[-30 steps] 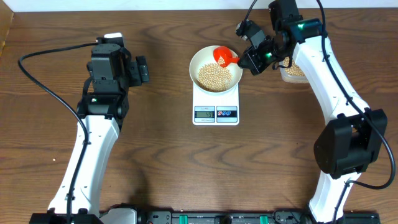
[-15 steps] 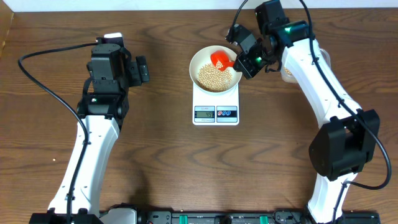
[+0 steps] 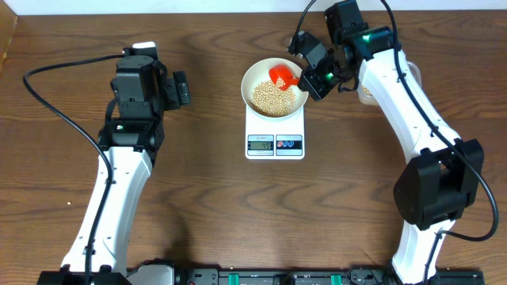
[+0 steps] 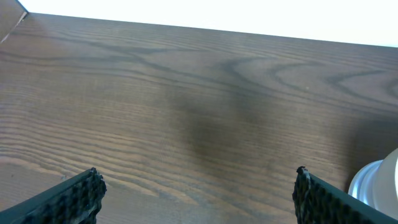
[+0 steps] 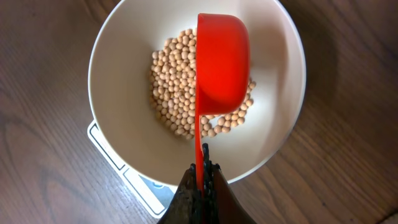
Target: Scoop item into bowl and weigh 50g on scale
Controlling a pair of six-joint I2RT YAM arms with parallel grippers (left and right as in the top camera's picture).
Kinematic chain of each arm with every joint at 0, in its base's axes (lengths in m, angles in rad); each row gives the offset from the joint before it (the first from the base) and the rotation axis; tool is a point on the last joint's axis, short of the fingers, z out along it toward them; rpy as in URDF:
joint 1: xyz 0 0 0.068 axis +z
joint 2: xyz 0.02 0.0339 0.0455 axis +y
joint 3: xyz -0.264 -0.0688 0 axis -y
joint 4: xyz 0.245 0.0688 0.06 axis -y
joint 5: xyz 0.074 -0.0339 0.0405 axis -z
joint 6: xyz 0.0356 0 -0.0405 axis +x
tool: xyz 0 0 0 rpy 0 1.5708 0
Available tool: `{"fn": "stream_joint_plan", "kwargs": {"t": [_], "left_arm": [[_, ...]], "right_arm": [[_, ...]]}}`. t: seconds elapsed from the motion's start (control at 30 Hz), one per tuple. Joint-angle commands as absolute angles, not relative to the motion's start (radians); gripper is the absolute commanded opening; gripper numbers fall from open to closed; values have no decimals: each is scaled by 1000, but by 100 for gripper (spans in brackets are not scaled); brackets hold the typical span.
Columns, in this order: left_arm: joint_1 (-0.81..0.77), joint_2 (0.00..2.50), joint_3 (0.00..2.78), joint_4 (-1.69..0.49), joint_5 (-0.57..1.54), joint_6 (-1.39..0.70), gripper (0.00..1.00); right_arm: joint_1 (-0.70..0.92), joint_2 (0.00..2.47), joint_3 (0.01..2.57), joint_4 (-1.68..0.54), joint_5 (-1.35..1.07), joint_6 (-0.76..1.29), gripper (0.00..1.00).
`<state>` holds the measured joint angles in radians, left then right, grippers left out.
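Change: the right arm is now sitting very slightly further left than a second ago, keeping the red scoop (image 3: 282, 75) over the bowl (image 3: 255, 76); over the last half second nothing is shifting.
Right gripper (image 5: 200, 177): fingers pressed together, pinching the scoop's thin handle; the cup is turning on its side over the beans (image 5: 174, 93).
Left gripper (image 4: 198, 186): fingers spread wide, holding nothing, hovering over bare table (image 3: 206, 190) well apart from the scale (image 3: 275, 131).
Beans: lying piled in the bowl's bottom, with white wall showing all round; no beans are showing in the scoop from the wrist view.
Bowl and scale: the bowl is sitting on the scale's platform; the display (image 3: 261, 143) is lit and reading about 49.
Step in hand: tipping a scoopful into the bowl, by the look of it at the end of the pour.
Next move: reading the display against the target, then lifting the scoop clear without touching the bowl's rim, since any contact would be disturbing the reading.
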<state>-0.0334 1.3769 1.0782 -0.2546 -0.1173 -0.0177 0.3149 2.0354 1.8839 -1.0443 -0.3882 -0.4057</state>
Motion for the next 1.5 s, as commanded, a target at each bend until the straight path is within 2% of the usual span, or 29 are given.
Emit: {"fn": "stream_joint_plan", "kwargs": {"t": [0.0,0.6,0.97,1.47], "left_arm": [[-29,1382,1084,-254,-116,0,99],[-29,1382,1084,-254,-115,0,99],[-29,1382,1084,-254,-116,0,99],[-29,1382,1084,-254,-116,0,99]], "right_arm": [[311,2007,1911,-1048,-405,-416,1],[335,2006,1911,-1047,-288,-428,1],[314,2006,1911,-1046,-374,-427,1],[348,2006,1911,-1043,-286,-435,1]]}}
